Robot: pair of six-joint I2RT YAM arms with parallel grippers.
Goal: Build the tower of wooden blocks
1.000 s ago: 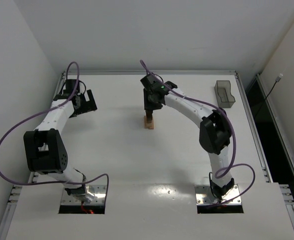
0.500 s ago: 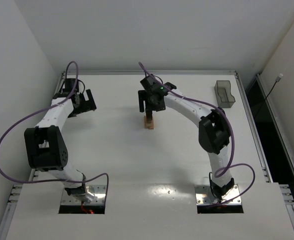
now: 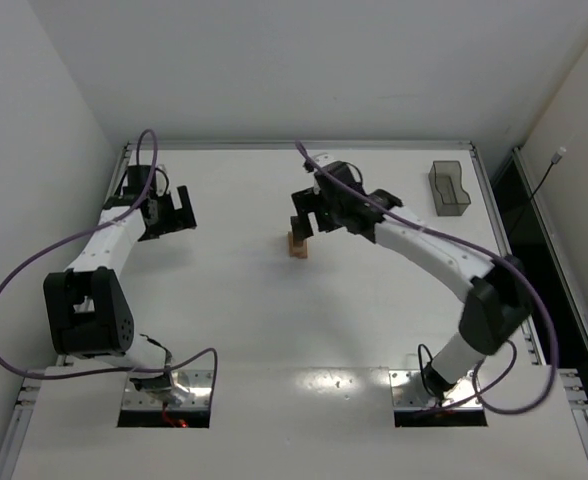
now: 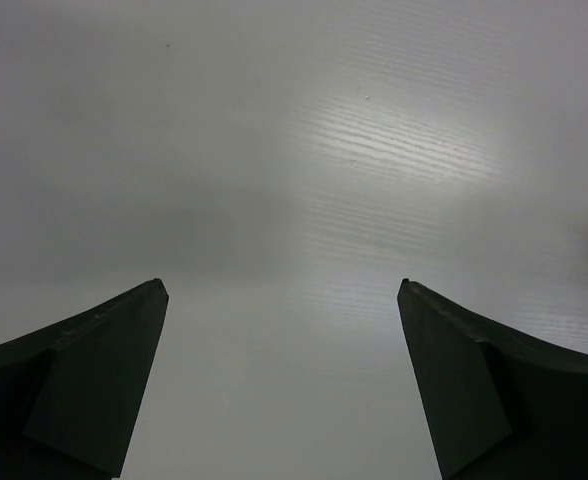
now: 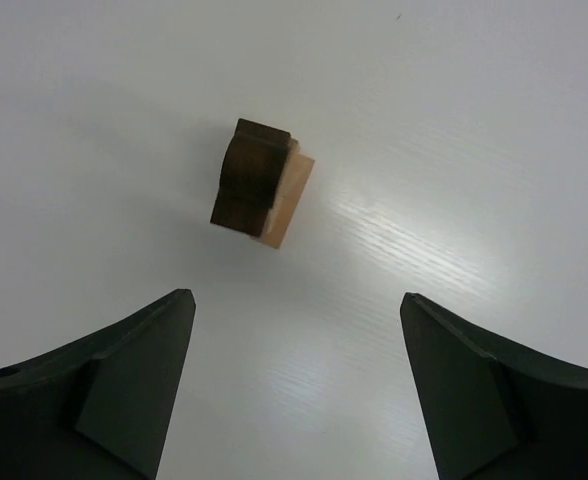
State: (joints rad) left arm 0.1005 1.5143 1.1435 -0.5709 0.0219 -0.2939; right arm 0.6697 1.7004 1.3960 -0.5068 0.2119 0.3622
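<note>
While the small tan-and-dark-brown wood block tower [image 3: 297, 245] [image 5: 259, 186] stood at centre frame, the right gripper [image 3: 308, 221] [image 5: 294, 300] gaped empty just above it, the left gripper [image 3: 175, 210] [image 4: 282, 286] gaped at upper left, and a smoky-grey plastic tray [image 3: 450, 189] sat upper right.

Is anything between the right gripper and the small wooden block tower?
Nothing visible. In the right wrist view, only bare white table lies between the open right gripper and the tan wooden block tower with its dark brown top block.

Right hand [image 3: 308, 224] near wood block tower [image 3: 297, 246]
</note>
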